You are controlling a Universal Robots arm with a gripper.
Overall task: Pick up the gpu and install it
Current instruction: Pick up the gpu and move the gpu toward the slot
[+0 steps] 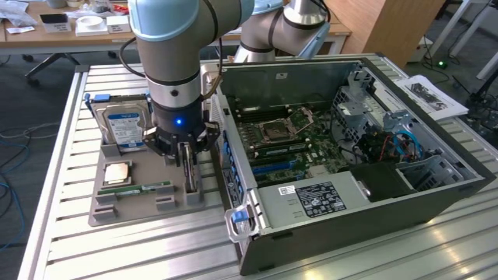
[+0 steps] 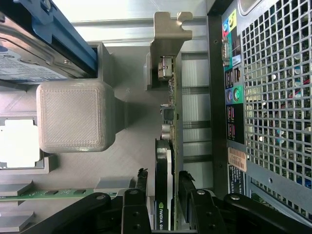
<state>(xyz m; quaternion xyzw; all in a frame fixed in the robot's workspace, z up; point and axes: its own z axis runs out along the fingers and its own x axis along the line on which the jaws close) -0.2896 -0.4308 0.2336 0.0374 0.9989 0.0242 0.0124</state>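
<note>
Grey tray (image 1: 105, 217) holds hard drive (image 1: 125, 128), memory stick (image 1: 144, 189), upright gpu (image 2: 165, 161), gripper (image 1: 186, 153) spread astride it, seemingly not touching.

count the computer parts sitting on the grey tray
4: hard drive at the far end, cpu in the middle, memory stick nearer, gpu on edge beside the case. The arm may hide more.

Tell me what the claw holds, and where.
Nothing yet: the open claw straddles the top edge of the gpu, a gap showing beside one finger.

Dark gpu (image 2: 165, 165) with silver bracket (image 2: 168, 34); blue-white labelled hard drive (image 1: 125, 125).
</note>
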